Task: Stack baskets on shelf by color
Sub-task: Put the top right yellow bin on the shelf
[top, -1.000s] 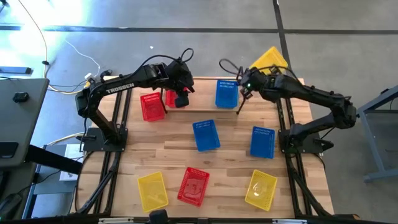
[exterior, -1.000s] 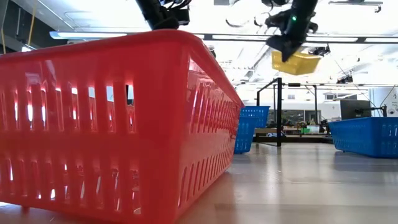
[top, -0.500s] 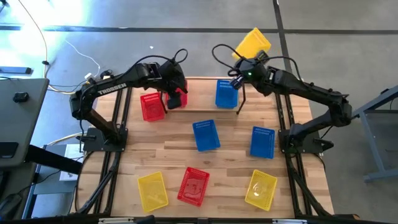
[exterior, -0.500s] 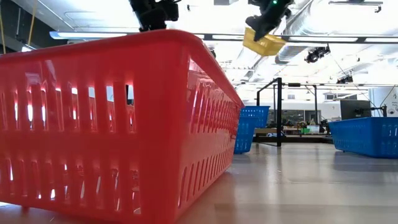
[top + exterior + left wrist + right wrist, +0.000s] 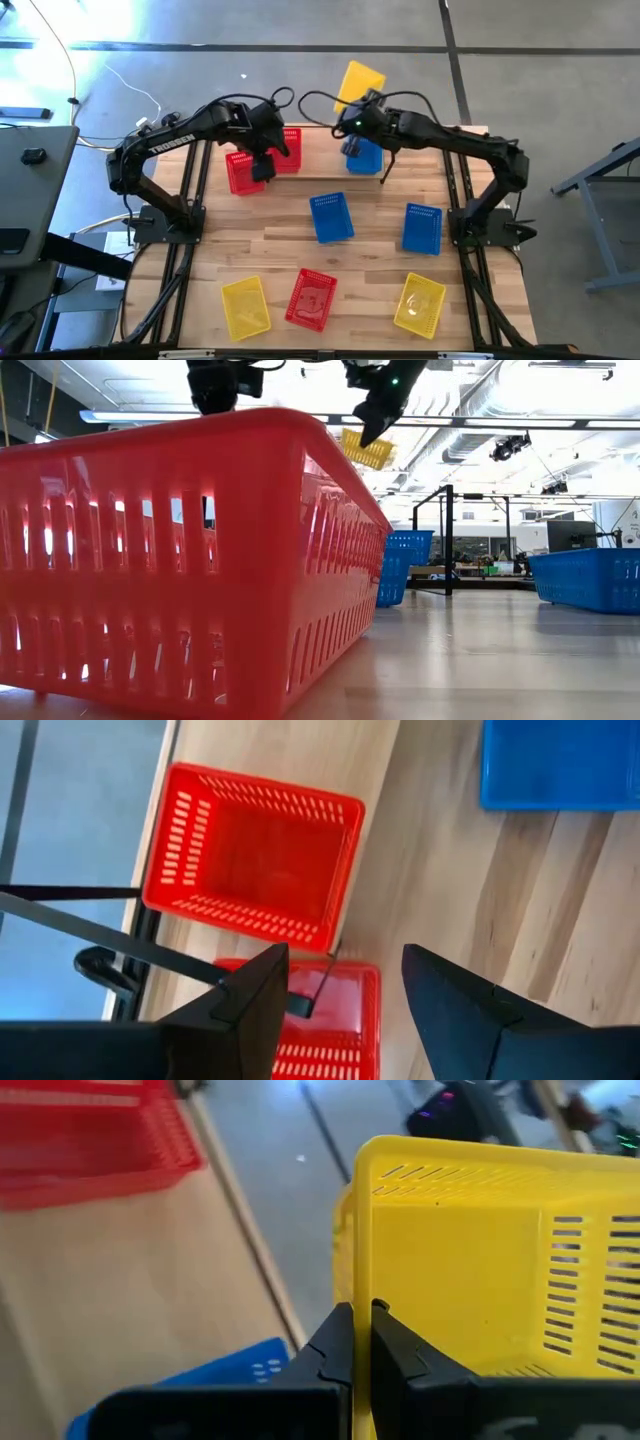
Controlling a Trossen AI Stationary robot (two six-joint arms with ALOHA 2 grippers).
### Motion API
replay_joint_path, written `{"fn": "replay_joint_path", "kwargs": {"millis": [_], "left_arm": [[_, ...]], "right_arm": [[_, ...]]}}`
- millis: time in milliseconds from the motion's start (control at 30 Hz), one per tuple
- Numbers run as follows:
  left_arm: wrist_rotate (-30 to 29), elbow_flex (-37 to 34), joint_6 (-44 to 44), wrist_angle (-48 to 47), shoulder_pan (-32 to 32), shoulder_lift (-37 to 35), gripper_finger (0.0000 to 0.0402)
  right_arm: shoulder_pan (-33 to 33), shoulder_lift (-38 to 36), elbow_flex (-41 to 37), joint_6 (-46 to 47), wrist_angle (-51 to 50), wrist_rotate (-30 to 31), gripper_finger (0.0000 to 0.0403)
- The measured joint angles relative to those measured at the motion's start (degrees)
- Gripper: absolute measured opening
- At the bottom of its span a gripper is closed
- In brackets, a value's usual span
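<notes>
1. Right gripper [image 5: 360, 1342] is pinched tight on the rim of a yellow basket [image 5: 359, 82], holding it in the air just past the back edge of the table [image 5: 370, 215].
2. Left gripper [image 5: 340, 988] has its fingers spread, holding nothing, above two red baskets [image 5: 243, 170] near the table's back edge.
3. A blue basket [image 5: 364, 155] sits below the right arm.

yellow basket [image 5: 360, 82] carried leftward, left claw [image 5: 263, 168] shifted left

one yellow basket [image 5: 360, 82] tilted in the air; eight baskets [image 5: 331, 217] scattered on the tabletop
</notes>
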Motion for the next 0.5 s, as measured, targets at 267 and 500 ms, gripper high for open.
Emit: {"fn": "replay_joint_path", "kwargs": {"millis": [267,500], "left_arm": [[0.1,-0.1,-0.6,-2.9,0.0,0.0,0.0186],[1.1,-6.0,-1.0,-0.5,0.0,-2.8,0.0186]], "right_arm": [[1.8,4.7,0.4,-2.2,0.4,-7.9,0.0],[3.9,9.1,0.4,-2.2,0.9,-14.3,0.0]]}}
